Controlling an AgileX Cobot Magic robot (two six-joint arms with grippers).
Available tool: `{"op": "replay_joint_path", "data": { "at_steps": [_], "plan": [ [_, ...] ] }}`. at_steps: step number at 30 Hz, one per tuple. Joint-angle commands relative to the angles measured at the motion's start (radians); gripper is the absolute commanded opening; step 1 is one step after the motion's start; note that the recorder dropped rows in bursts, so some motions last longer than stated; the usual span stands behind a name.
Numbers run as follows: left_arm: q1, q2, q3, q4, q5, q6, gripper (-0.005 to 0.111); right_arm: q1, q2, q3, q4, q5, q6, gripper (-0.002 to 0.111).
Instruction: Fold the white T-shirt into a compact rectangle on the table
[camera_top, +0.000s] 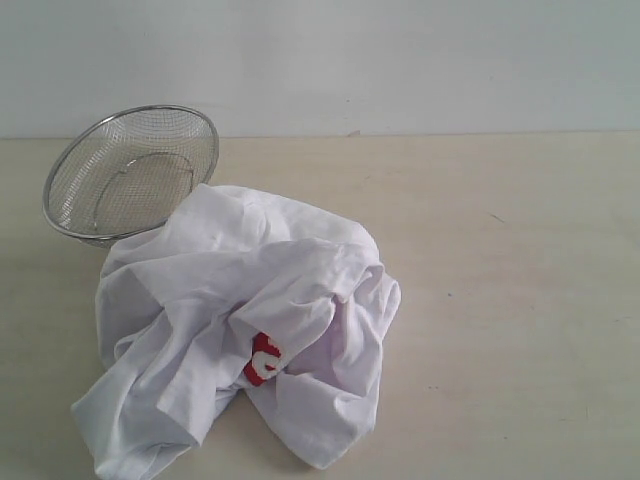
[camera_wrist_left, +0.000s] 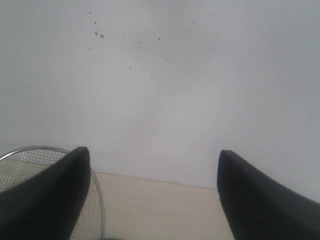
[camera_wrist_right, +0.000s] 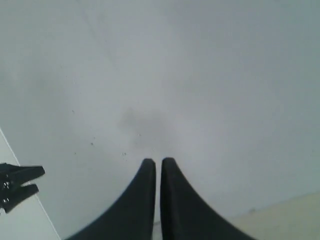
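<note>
Worktop (camera_top: 500, 300) carries white T-shirt (camera_top: 240, 320), crumpled in a heap left of centre, red lettering (camera_top: 263, 360) showing among folds, far edge against tilted steel mesh bowl (camera_top: 130, 170). Left pincer (camera_wrist_left: 153, 152) spread wide, empty. Right pincer (camera_wrist_right: 158, 161) clenched, tips together, gripping nothing.

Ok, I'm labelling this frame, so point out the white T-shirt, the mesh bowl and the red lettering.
white T-shirt (camera_top: 200, 290): exterior view, crumpled fabric near its middle.
mesh bowl (camera_top: 120, 185): exterior view, inner mesh wall.
red lettering (camera_top: 263, 359): exterior view, the exposed red patch.
</note>
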Motion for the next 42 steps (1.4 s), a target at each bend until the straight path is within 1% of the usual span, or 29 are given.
{"op": "replay_joint_path", "data": {
  "at_steps": [1, 3, 6, 10, 12, 14, 16, 19, 22, 24, 26, 27, 31, 34, 37, 39, 40, 42],
  "plan": [
    [0.003, 0.0, -0.007, -0.006, 0.02, 0.002, 0.066, -0.003, 0.0, -0.073, -0.001, 0.165, -0.069, 0.0],
    [0.003, 0.0, -0.007, -0.006, 0.037, 0.008, 0.066, -0.003, 0.042, -0.117, -0.001, 0.185, -0.085, 0.0],
    [0.003, 0.0, -0.007, -0.006, 0.081, 0.051, 0.066, -0.003, 0.148, -0.21, -0.001, 0.196, -0.164, 0.0],
    [0.003, -0.015, -0.007, -0.006, 0.133, 0.121, 0.066, -0.003, 0.371, -0.405, -0.001, 0.336, -0.337, 0.0],
    [0.003, -0.033, -0.007, -0.006, 0.14, 0.149, 0.066, -0.003, 0.503, -0.513, -0.001, 0.399, -0.386, 0.0],
    [0.003, -0.05, -0.007, -0.006, 0.146, 0.149, 0.066, -0.003, 0.624, -0.612, -0.001, 0.458, -0.389, 0.0],
    [0.003, -0.069, -0.007, -0.008, 0.18, 0.137, 0.065, -0.003, 0.754, -0.73, -0.001, 0.539, -0.393, 0.0],
    [0.003, -0.08, -0.007, -0.006, 0.27, 0.13, 0.055, -0.003, 0.923, -0.873, -0.001, 0.63, -0.439, 0.0],
    [0.003, -0.08, -0.005, 0.047, 0.377, 0.13, 0.039, -0.003, 1.062, -0.99, -0.001, 0.738, -0.535, 0.0],
    [0.003, -0.083, -0.005, 0.107, 0.459, 0.13, 0.025, -0.003, 1.14, -1.049, 0.005, 0.853, -0.601, 0.0],
    [0.005, -0.087, -0.005, 0.151, 0.525, 0.109, 0.009, -0.003, 1.224, -1.09, 0.045, 0.94, -0.713, 0.0],
    [0.005, -0.095, -0.003, 0.178, 0.533, 0.084, 0.005, -0.003, 1.254, -1.1, 0.088, 0.958, -0.765, 0.0],
    [0.016, -0.136, 0.036, 0.203, 0.498, 0.012, 0.004, -0.014, 1.365, -1.112, 0.307, 1.004, -0.977, 0.0],
    [0.057, -0.169, 0.086, 0.223, 0.488, 0.001, 0.004, -0.014, 1.421, -1.112, 0.356, 1.033, -1.031, 0.0],
    [0.104, -0.174, 0.165, 0.221, 0.497, -0.008, 0.004, -0.012, 1.433, -1.112, 0.381, 1.038, -1.097, 0.0],
    [0.111, -0.174, 0.216, 0.206, 0.491, -0.009, 0.004, -0.012, 1.433, -1.112, 0.454, 1.052, -1.177, 0.0],
    [0.111, -0.176, 0.242, 0.186, 0.491, -0.005, 0.004, -0.012, 1.433, -1.112, 0.487, 1.064, -1.216, 0.002],
    [0.111, -0.178, 0.289, 0.107, 0.5, 0.052, 0.004, -0.012, 1.433, -1.112, 0.559, 1.098, -1.284, 0.009]
  ]
}}
